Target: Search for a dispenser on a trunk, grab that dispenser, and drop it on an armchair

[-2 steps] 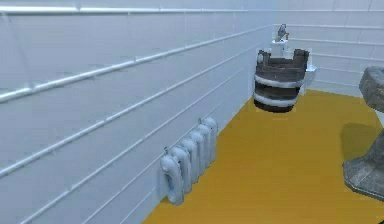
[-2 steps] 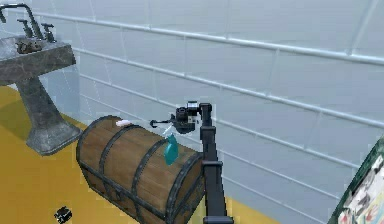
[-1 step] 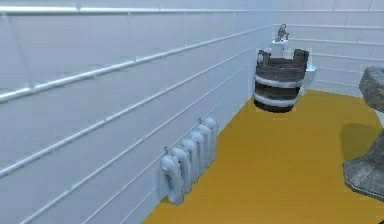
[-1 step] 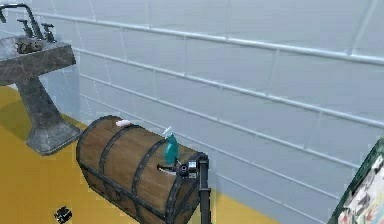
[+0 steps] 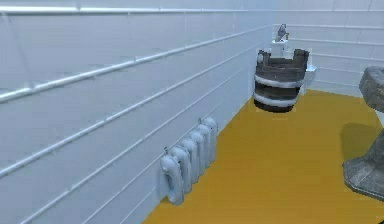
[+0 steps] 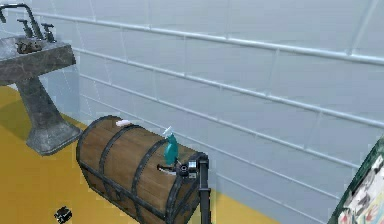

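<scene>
We count one trunk (image 6: pixel 125 160) at seven o'clock in the arm side view. One teal dispenser (image 6: pixel 171 148) stands on its lid's four o'clock end. The gripper (image 6: pixel 179 169) is right by it; we cannot tell whether it holds anything. One pedestal sink (image 6: pixel 35 60) stands at ten o'clock. The forward view adds one radiator (image 5: pixel 190 158) and one barrel (image 5: pixel 278 82).

Beside me a wooden trunk (image 6: pixel 118 165) stood on the yellow floor (image 6: pixel 25 185) by the tiled wall (image 6: pixel 260 90). On its rounded lid a teal dispenser (image 6: pixel 170 147) stood upright near one end, and a thin white thing (image 6: pixel 127 124) lay toward the other
</scene>
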